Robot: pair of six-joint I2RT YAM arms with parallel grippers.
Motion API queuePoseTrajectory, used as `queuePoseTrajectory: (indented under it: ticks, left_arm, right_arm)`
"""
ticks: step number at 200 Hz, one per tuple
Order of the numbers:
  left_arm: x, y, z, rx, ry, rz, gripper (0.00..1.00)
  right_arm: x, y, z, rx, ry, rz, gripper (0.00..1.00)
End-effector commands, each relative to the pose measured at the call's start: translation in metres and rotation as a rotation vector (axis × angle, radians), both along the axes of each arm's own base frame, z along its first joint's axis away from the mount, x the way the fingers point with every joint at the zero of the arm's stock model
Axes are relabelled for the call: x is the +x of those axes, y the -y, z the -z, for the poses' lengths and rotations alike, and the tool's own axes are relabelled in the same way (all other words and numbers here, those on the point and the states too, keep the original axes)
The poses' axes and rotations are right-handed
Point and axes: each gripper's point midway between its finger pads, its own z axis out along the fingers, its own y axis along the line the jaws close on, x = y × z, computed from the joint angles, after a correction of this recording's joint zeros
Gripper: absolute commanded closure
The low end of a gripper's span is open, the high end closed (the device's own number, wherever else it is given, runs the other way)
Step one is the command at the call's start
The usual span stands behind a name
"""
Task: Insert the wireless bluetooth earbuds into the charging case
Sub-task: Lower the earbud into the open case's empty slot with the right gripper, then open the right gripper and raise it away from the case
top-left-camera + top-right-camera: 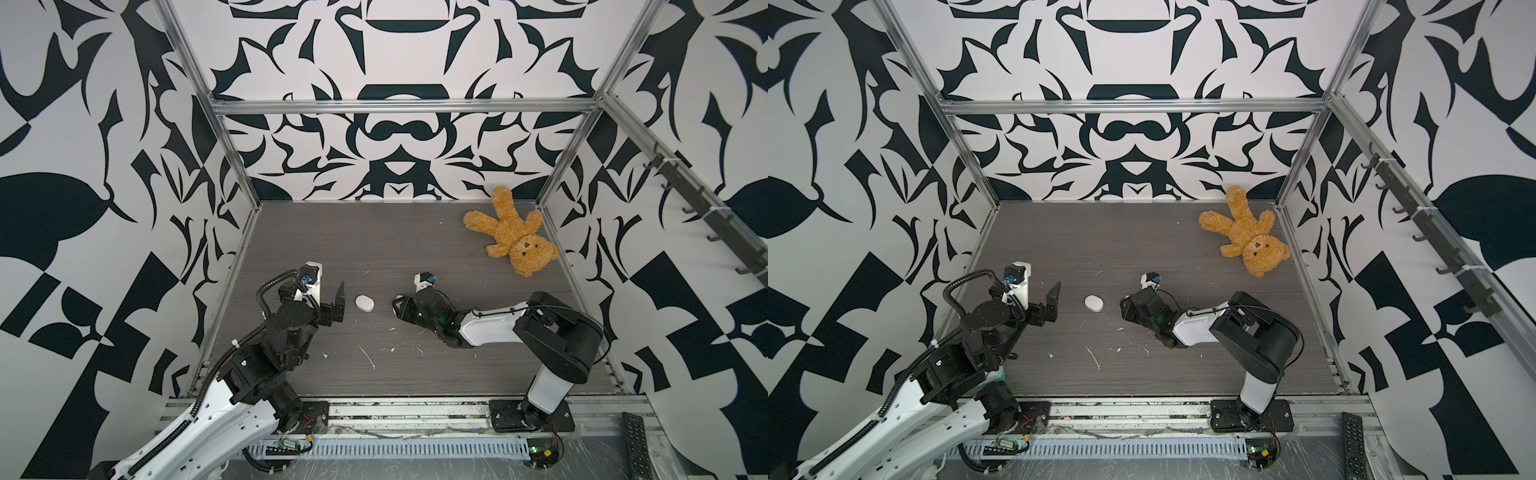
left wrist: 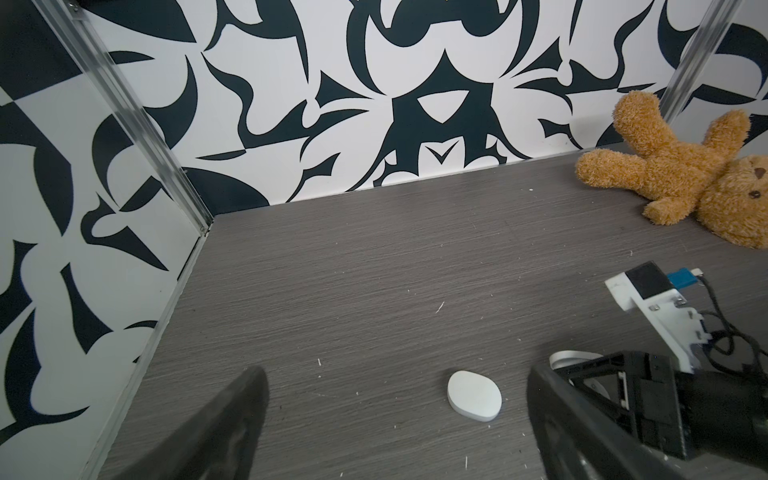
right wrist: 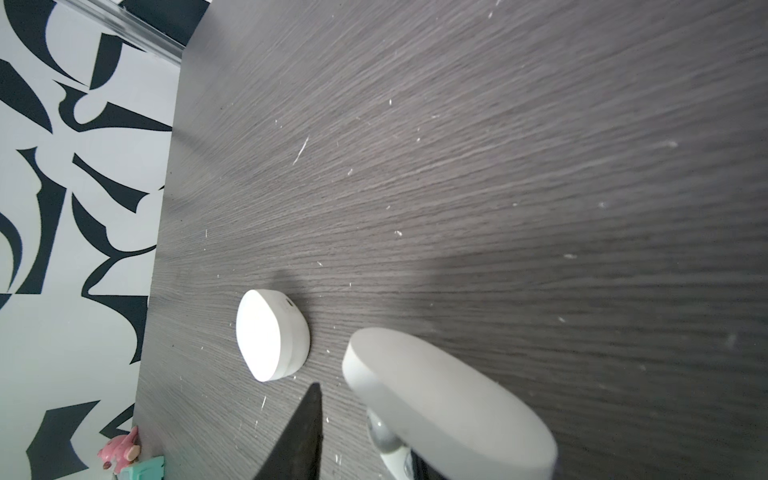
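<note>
The left gripper (image 2: 397, 374) hangs wide open high above the level of the closed case (image 1: 364, 306) lying flat on the table (image 1: 415, 249), I'd guess so it can steady it. A second case (image 3: 449, 399) sits right at the right gripper (image 1: 398, 306), whose visible finger (image 3: 307, 432) stands a sliver off it, so gripping or released, can't tell (other finger's hidden). No loose earbuds anywhere, so probably they're inside.

I'm in a robotics lab cell: aluminium frame (image 1: 399, 106), patterned walls (image 1: 415, 54), left arm (image 1: 199, 432) and right arm (image 1: 490, 326) bolted to a rail (image 1: 399, 409).
</note>
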Motion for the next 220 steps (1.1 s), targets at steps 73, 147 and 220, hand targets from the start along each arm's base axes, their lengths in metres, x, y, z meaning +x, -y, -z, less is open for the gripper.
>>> queuePoseTrajectory:
  ticks: [73,147,220]
  left_arm:
    - [0.000,-0.001,0.005,0.011,-0.006,-0.002,0.01]
    - [0.000,0.000,0.004,0.009,-0.004,0.002,0.01]
    - [0.001,0.003,0.009,0.021,-0.020,0.010,0.01]
  right_arm:
    - [-0.010,-0.010,-0.058,0.046,0.102,-0.041,0.55]
    - [0.001,0.000,-0.101,-0.158,0.105,-0.235,0.06]
    - [0.032,0.008,-0.081,-0.109,-0.020,-0.370,0.01]
